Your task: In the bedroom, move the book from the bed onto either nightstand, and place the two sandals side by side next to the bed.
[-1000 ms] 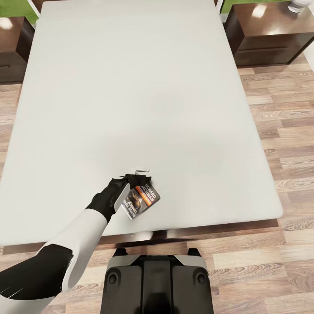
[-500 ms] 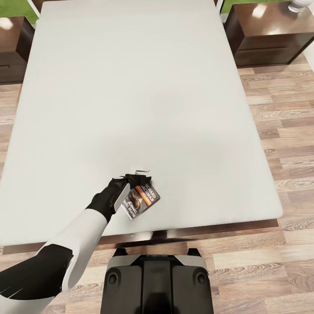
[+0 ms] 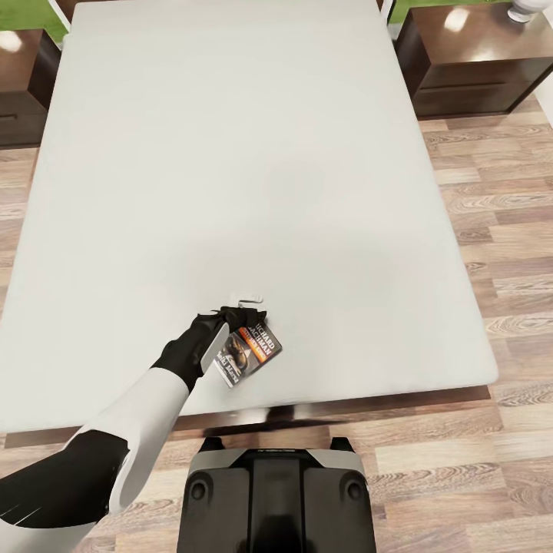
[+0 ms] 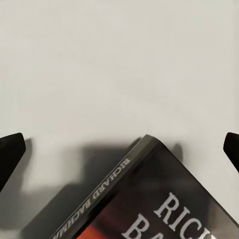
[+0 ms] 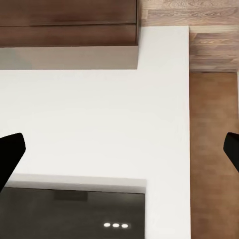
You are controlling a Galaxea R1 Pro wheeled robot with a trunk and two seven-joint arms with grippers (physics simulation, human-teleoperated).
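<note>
While the head view looks down the pale-grey mattress bed [image 3: 253, 153], the left gripper [image 3: 244, 313] sits at the small dark orange-banded paperback book [image 3: 248, 352] near the foot edge. Left wrist view: black fingertips [image 4: 11, 154] spread wide, book [image 4: 149, 199] between. Right wrist view: black fingertips [image 5: 10, 154] spread, nothing between.

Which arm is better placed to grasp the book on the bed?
Left. The left gripper is already at the book near the bed's foot edge, fingers spread either side of a book corner.

Wood-plank floor [image 3: 491, 253]; dark cabinets flanking; green strip beyond.
</note>
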